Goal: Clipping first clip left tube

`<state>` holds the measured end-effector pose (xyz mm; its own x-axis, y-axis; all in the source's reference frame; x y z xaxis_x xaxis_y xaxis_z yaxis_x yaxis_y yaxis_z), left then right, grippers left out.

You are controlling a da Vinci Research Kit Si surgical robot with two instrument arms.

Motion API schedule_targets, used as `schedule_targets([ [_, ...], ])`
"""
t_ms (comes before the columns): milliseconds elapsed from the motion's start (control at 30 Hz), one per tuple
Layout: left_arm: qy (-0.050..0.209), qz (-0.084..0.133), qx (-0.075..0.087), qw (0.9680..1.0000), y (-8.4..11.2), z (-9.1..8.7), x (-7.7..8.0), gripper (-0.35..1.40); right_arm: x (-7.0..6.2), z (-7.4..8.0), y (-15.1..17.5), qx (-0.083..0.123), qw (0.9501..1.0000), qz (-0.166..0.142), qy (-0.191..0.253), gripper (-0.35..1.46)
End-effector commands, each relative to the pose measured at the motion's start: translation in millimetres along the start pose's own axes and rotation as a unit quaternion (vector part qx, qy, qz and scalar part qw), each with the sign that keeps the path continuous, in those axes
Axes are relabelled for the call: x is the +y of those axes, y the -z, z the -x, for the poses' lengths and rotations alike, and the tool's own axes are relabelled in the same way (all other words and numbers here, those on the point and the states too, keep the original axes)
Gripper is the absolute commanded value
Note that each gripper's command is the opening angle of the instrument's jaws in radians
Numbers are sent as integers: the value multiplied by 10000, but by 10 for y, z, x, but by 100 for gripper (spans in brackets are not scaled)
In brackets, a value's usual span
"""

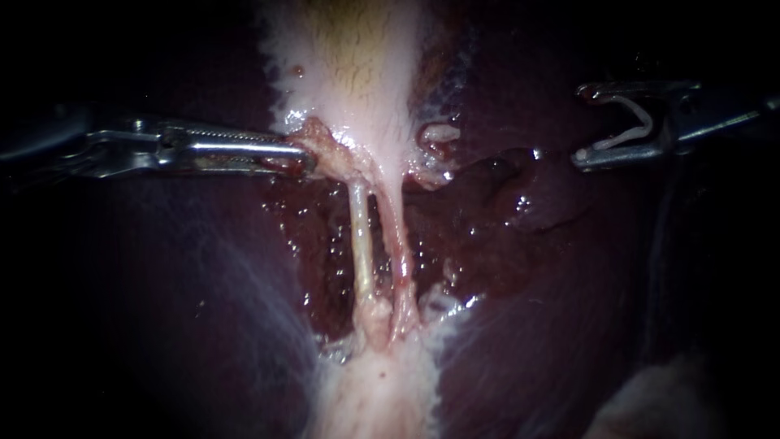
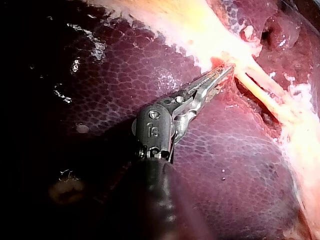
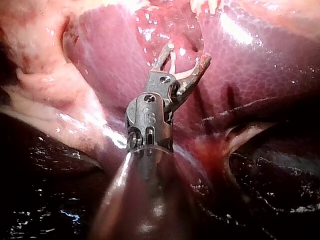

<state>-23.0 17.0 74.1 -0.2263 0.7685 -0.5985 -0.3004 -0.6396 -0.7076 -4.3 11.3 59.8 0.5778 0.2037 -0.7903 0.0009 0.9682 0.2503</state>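
The dark liver [image 1: 203, 309] is spread across the whole field, and the pale gallbladder [image 1: 357, 73] is laid over its upper middle. The gallbladder's lower end is gripped by the left instrument [image 1: 301, 161], which is clamped on it. The right instrument [image 1: 580, 123] is held well apart, over the liver. The left tube [image 1: 360, 244] is stretched below the gallbladder, just beside the right tube [image 1: 400, 244]. A white clip [image 1: 630, 136] is seated across the right instrument's wide-spread tip.
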Motion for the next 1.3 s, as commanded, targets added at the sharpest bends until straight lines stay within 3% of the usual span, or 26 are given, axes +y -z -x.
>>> schedule_targets([
  [33,-1,2,-1,10000,1,0,0,-35,0,0,0,0,10000,-1,0,48],
  [333,33,-6,3,10000,18,-11,12,-35,0,0,0,0,10000,0,0,48],
  [467,112,-36,10,9999,40,-28,21,-35,0,0,0,0,10000,0,0,48],
  [800,1,-115,262,9996,96,-76,41,-35,0,0,0,0,10000,0,0,48],
  [1100,-8,-151,299,9994,100,-79,49,-35,-1,-2,-2,0,10000,2,1,49],
  [1300,-22,-195,310,9993,94,-73,50,-35,-20,-12,-16,92,9998,-191,-24,49],
])
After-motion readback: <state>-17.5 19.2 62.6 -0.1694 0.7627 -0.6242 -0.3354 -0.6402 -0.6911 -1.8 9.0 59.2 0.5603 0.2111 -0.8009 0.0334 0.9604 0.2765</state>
